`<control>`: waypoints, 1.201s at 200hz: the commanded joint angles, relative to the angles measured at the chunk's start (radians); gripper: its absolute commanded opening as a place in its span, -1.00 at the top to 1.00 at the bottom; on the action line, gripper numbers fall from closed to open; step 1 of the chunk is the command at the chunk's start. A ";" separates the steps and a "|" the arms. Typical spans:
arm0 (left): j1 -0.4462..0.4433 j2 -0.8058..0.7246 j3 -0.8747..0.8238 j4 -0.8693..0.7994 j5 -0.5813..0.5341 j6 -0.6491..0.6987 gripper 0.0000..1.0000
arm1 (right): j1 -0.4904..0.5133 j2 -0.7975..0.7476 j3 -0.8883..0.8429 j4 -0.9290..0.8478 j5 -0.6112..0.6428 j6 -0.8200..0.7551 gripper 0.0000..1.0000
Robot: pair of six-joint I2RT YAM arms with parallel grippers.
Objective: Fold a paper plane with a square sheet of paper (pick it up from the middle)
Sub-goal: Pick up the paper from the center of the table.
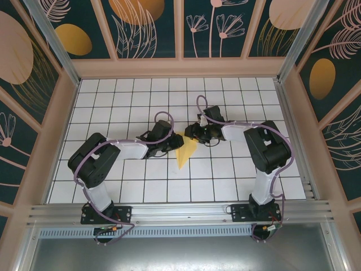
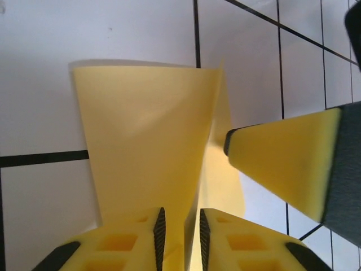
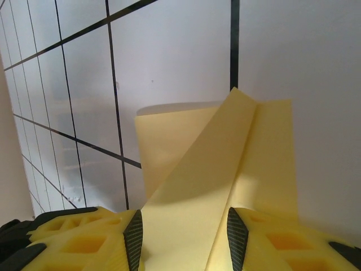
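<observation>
Mid-fold I reckon: the paper point(image 1: 185, 152) lies on the table point(image 1: 225, 180) as a pointed wedge. Left tool point(image 2: 180, 226), at the paper's wide end, is nearly pressed together on a raised flap. Right tool point(image 3: 183, 231) is half spread around another flap, can't tell if it's squeezing. Next move looks like laying a flap over and creasing it flat

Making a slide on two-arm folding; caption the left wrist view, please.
Left gripper closing on the folded yellow paper on the white tiled table, a finger of the right gripper beside it.
</observation>
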 commanded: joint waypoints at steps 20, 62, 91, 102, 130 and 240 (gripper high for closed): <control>0.009 -0.001 0.012 -0.047 -0.070 -0.001 0.78 | -0.010 -0.037 -0.018 -0.009 -0.033 -0.015 0.05; 0.010 -0.034 -0.015 -0.054 -0.109 -0.010 0.85 | 0.002 -0.019 -0.008 -0.015 -0.062 -0.034 0.05; 0.010 -0.033 -0.019 -0.053 -0.108 -0.013 0.86 | 0.018 0.003 0.011 -0.026 -0.075 -0.047 0.06; 0.009 -0.033 -0.020 -0.052 -0.107 -0.012 0.87 | 0.022 0.013 0.017 -0.029 -0.076 -0.050 0.07; 0.010 -0.039 -0.024 -0.055 -0.109 -0.011 0.87 | 0.033 0.030 0.027 -0.025 -0.086 -0.054 0.13; 0.018 -0.066 -0.025 -0.080 -0.120 -0.013 0.57 | 0.056 0.079 0.054 -0.004 -0.125 -0.077 0.65</control>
